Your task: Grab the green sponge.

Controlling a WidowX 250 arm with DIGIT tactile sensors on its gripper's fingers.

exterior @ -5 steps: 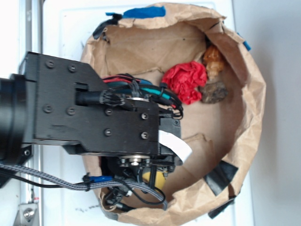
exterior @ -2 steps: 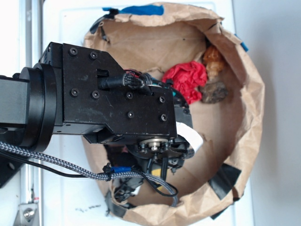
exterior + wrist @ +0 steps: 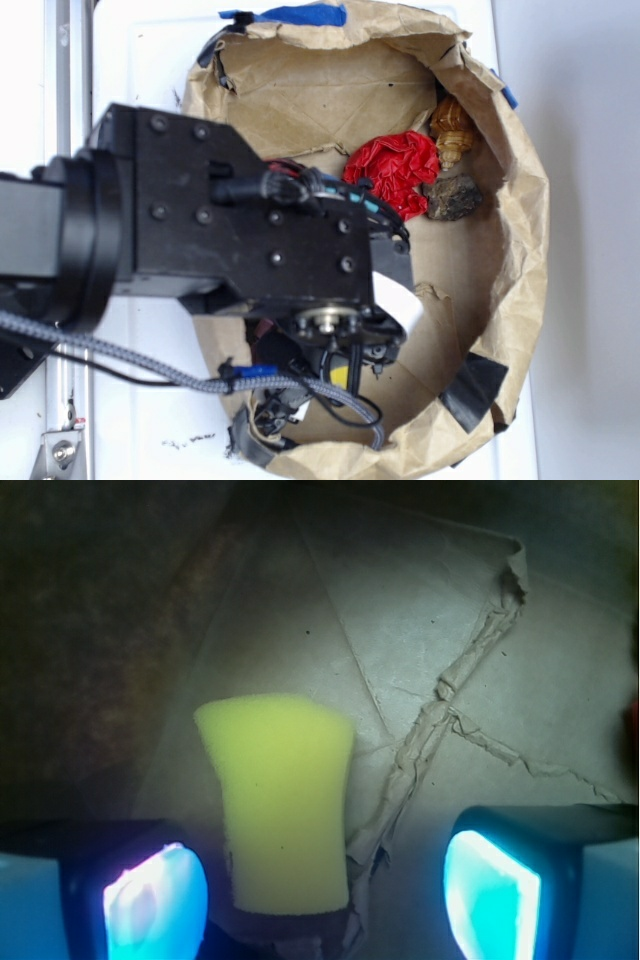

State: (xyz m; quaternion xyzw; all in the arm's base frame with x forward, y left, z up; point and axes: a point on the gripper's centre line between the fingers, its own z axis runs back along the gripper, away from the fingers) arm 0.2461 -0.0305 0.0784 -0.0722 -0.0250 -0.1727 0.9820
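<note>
The green sponge [image 3: 282,805] is really a bright yellow foam block with a dark underside, lying on the brown paper floor of the bag. In the wrist view it sits between my two fingers, closer to the left pad [image 3: 155,900] than to the right pad [image 3: 492,892]. My gripper [image 3: 320,895] is open, and neither pad touches the sponge. In the exterior view only a sliver of the sponge [image 3: 340,377] shows under the black arm [image 3: 240,235], which hides the fingers.
A rolled-down brown paper bag [image 3: 520,230] rings the work area. A red wrinkly wad [image 3: 395,170], a brown lump [image 3: 453,197] and an amber object [image 3: 452,122] lie at its far side. A torn paper ridge [image 3: 440,710] runs beside the sponge.
The arm has shifted within the bag and come down over the sponge. The red wad and the other objects have stayed where they were.
</note>
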